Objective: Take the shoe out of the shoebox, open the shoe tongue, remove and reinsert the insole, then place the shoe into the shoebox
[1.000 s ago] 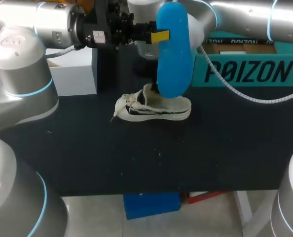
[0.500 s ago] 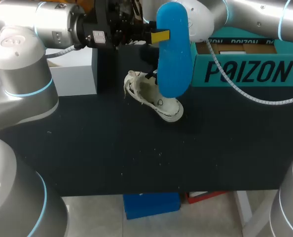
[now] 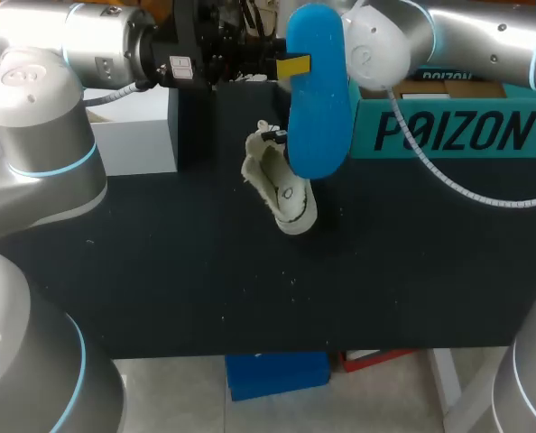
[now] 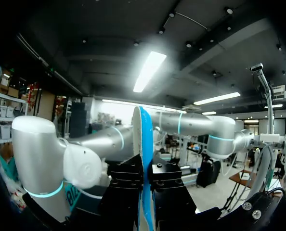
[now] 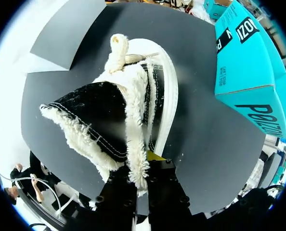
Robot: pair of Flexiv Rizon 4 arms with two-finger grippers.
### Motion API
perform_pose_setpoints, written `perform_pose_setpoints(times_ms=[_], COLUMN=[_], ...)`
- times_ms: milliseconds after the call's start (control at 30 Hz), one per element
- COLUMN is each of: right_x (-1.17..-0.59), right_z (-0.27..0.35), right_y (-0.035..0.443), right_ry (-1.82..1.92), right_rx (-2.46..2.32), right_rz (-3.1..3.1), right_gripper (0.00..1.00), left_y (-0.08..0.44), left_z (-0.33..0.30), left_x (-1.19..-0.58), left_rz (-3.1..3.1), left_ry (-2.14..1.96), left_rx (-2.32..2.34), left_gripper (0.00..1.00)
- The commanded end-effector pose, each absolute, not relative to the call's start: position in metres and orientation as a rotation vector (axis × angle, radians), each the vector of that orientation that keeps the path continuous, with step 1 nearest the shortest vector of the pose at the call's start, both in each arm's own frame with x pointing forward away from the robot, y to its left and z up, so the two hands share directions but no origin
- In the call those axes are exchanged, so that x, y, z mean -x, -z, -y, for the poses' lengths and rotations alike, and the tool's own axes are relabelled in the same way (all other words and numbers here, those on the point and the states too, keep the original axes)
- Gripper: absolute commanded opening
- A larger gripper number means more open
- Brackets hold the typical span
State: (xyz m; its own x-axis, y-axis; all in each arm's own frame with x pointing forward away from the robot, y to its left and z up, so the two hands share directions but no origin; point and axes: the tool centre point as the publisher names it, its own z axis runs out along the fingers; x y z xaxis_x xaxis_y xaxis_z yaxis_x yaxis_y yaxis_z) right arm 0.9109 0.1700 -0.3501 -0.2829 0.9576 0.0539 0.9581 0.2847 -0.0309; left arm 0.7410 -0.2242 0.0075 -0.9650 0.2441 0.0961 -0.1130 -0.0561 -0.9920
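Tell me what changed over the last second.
The right gripper, shut on the shoe, swung it from lying crosswise on the table to pointing roughly front to back. The left gripper kept the blue insole upright in the same place, and the shoebox did not move.

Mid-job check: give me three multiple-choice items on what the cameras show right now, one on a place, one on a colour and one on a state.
1. Where is the shoe?
A. Outside the shoebox, gripped by the right tool over the table.
B. Inside the shoebox.
C. On the floor.

2. What colour is the insole?
A. Red.
B. Black.
C. Blue.

3. The left tool is:
A. Open and empty.
B. Shut on the insole.
C. Shut on the shoe.

Answers:
1 A, the right wrist view shows the shoe's fuzzy collar pinched in that tool.
2 C, it is plainly blue in the head view.
3 B, the insole stands upright, clamped in that tool.
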Motion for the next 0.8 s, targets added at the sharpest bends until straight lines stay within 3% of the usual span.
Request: perform_pose_setpoints(times_ms=[33,800], right_x=[-0.903,-0.889], right_z=[-0.174,-0.172], right_y=[0.355,0.394], right_ry=[0.025,-0.03], right_rx=[1.858,2.073], right_rz=[2.464,2.291], right_gripper=[0.0,0.01], left_y=[-0.006,-0.006], left_z=[0.226,0.226], left_x=[-0.741,-0.741], left_rz=[1.972,1.972], left_ry=[-2.121,-2.121], left_rx=[0.139,0.139], left_gripper=[0.0,0.0])
